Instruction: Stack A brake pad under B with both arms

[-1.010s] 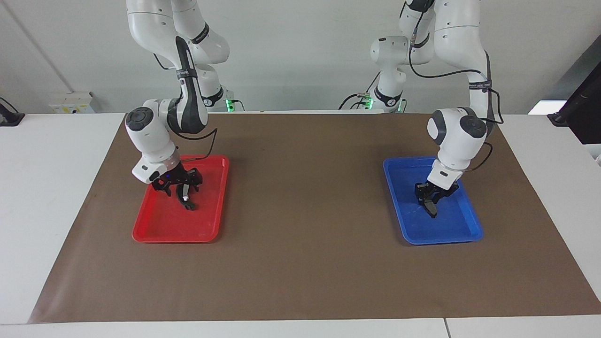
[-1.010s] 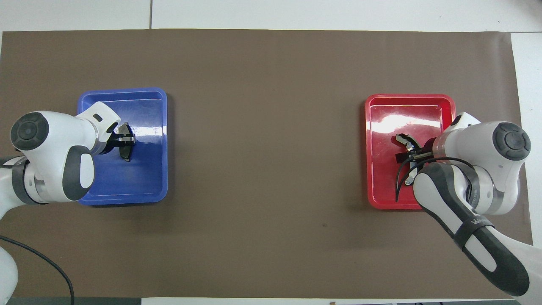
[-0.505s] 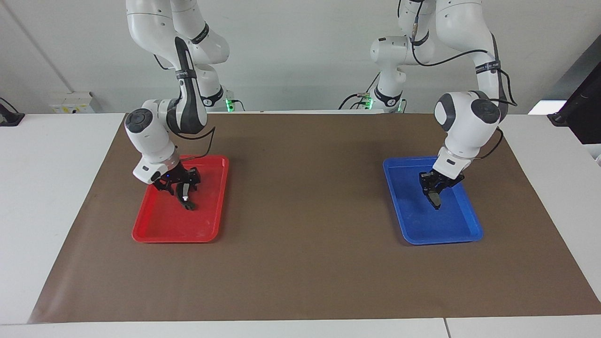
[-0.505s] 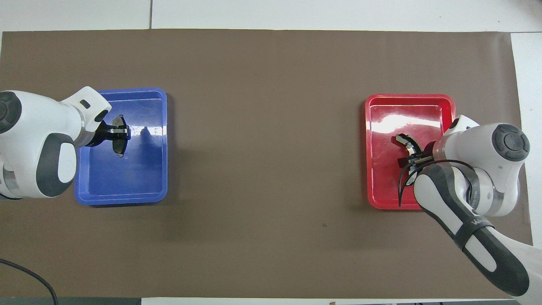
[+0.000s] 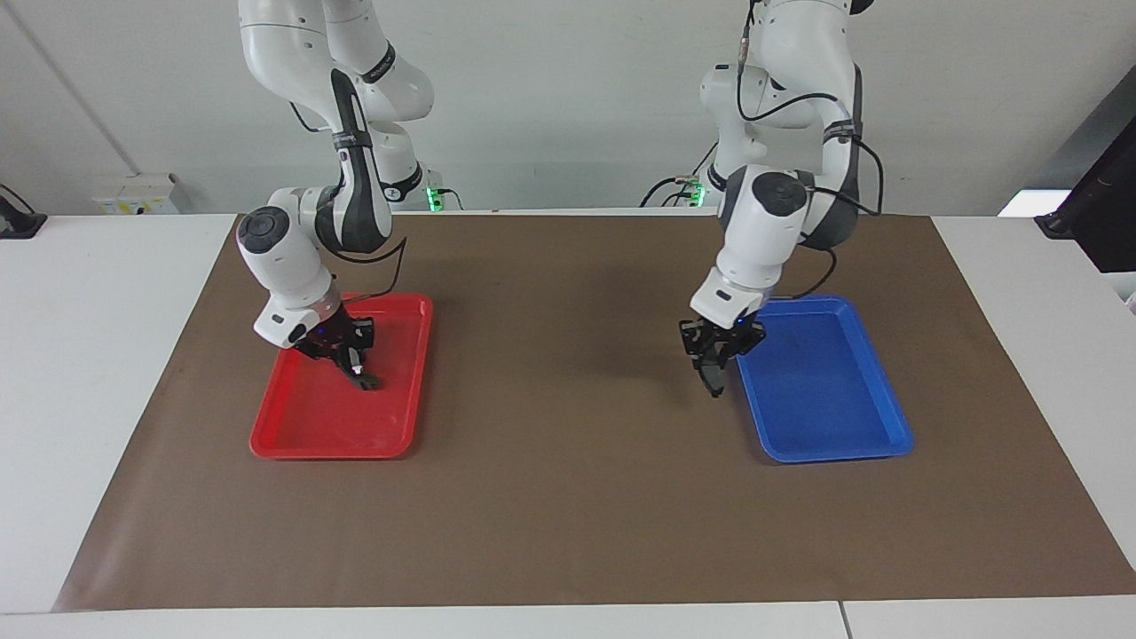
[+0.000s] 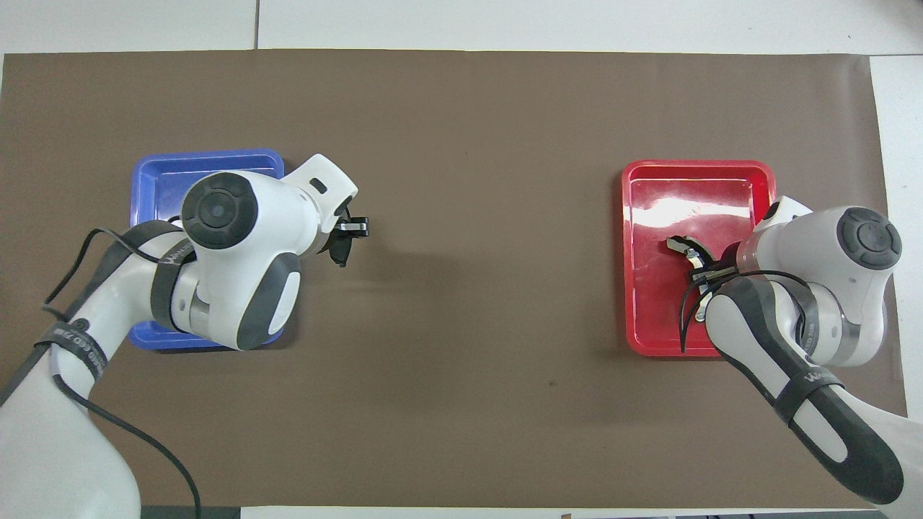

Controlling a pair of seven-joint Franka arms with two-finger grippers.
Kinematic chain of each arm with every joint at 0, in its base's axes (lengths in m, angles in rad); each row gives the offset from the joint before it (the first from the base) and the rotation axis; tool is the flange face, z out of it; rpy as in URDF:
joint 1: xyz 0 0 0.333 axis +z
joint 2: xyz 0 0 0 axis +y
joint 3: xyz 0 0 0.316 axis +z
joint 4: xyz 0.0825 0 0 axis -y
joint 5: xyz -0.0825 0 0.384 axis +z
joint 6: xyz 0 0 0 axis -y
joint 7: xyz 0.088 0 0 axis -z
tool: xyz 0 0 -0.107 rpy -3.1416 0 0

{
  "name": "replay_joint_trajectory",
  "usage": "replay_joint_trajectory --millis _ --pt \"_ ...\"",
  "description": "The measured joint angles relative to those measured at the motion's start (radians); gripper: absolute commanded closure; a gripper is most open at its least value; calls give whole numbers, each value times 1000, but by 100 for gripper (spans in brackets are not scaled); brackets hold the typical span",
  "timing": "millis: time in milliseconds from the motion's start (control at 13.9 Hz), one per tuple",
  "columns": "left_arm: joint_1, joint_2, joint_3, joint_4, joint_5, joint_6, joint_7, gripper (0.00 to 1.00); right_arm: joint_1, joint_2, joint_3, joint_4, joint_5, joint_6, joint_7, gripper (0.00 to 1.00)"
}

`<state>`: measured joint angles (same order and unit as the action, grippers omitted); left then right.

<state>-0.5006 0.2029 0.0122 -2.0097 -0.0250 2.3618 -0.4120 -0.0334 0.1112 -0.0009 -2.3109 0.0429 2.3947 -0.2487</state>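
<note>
Blue tray and red tray lie well apart on brown mat.

The brown mat lies bare between the red tray and the blue tray, giving wide passage along the desk's middle. The left end effector, clamped on pad A, hangs over the mat just beside the blue tray. The right end effector, closed on B, occupies the red tray.
</note>
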Motion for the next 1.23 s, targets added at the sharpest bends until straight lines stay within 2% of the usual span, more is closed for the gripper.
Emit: replay_joint_trajectory --millis 289,433,505,577,649,722,938,1082,1227 --pt "-139 155 -1 105 62 33 -178 98 1 -6 1 99 0 -126 160 100" --pt "-176 194 0 116 63 54 -185 88 1 -8 1 163 -2 -190 174 100" --pt "-185 202 0 118 64 56 -185 80 1 -8 1 190 -4 -217 175 100" --pt "-188 205 0 118 65 61 -185 50 1 -8 1 209 -5 -236 176 100" --pt "-188 205 0 118 66 68 -185 3 1 -8 0 217 -7 -242 184 100" --pt "-188 205 1 118 66 76 -185 0 1 -8 1 220 -7 -245 198 100" --pt "-182 195 8 125 66 83 -185 0 30 -8 4 246 -10 -277 254 100" --pt "-151 157 15 129 66 74 -185 0 78 -8 6 270 -10 -289 304 100" --pt "-94 93 20 129 67 -11 -173 0 140 -6 8 279 -10 -290 370 100"
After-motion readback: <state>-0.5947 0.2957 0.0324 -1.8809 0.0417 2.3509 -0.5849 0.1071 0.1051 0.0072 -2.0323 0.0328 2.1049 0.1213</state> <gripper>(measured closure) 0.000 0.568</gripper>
